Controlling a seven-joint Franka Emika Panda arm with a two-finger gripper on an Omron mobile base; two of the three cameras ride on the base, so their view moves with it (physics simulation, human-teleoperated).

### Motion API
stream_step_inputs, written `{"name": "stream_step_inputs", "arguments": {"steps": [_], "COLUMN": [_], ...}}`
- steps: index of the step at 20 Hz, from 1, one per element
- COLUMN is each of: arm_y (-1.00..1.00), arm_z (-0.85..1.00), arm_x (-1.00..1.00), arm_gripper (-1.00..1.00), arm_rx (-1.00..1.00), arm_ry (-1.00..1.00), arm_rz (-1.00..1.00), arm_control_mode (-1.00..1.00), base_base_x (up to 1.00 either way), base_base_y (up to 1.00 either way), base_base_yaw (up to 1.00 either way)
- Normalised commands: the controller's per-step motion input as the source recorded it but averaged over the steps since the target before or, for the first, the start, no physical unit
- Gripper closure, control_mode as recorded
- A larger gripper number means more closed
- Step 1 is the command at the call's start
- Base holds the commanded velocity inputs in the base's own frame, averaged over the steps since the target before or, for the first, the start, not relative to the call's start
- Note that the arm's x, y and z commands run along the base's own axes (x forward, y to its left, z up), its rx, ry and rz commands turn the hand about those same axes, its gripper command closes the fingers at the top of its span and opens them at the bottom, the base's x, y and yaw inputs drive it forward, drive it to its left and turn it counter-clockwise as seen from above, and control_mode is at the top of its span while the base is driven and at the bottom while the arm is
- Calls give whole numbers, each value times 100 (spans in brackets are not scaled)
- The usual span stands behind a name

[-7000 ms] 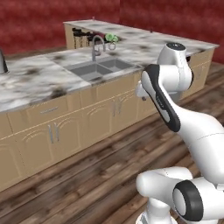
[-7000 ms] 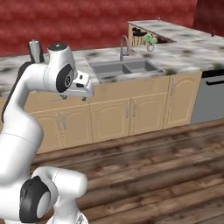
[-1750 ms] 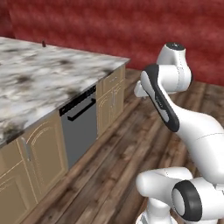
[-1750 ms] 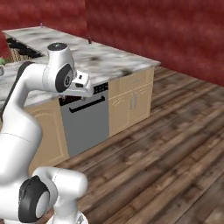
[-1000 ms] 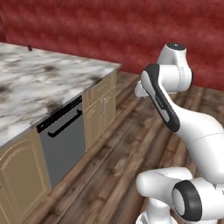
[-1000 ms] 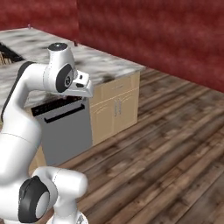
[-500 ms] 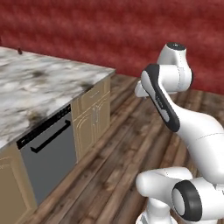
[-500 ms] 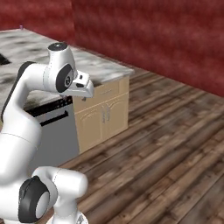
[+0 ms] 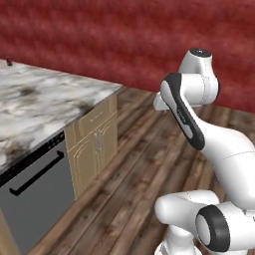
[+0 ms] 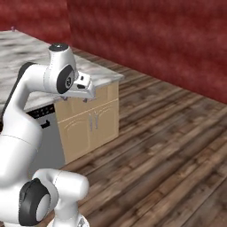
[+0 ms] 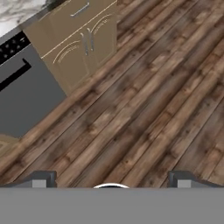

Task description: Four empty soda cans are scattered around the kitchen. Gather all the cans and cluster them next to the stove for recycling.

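No soda can and no stove are clearly in view. My gripper [image 11: 111,181] is held high over the wooden floor [image 11: 148,109] with its two tips far apart and nothing between them, so it is open. In the base views the hand [image 9: 160,102] [image 10: 82,90] is tucked close to the arm and points down, beyond the end of the counter. A tiny dark thing [image 9: 7,62] stands at the counter's far end, too small to identify.
A marble-topped counter [image 9: 45,102] ends in a corner over a wooden cabinet [image 9: 94,144] and a grey dishwasher [image 9: 35,199]. Open wooden floor [image 10: 168,146] stretches to the red wall [image 10: 155,35].
The whole picture has shifted: the base has turned and driven on, so the sink counter has left the views and the counter's end corner now slides left. The arm holds the same pose.
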Motion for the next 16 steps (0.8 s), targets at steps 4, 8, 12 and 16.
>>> {"name": "stream_step_inputs", "arguments": {"steps": [4,8,12,16], "arm_y": [0,0,0,0], "arm_z": [0,0,0,0], "arm_x": [0,0,0,0], "arm_gripper": [-100,-100,-100,-100], "arm_rx": [0,0,0,0], "arm_ry": [0,0,0,0], "arm_rz": [0,0,0,0], "arm_control_mode": [100,100,100,100], "base_base_x": [67,67,66,64], "base_base_y": [-22,-23,-24,-25], "base_base_yaw": [0,0,0,0]}}
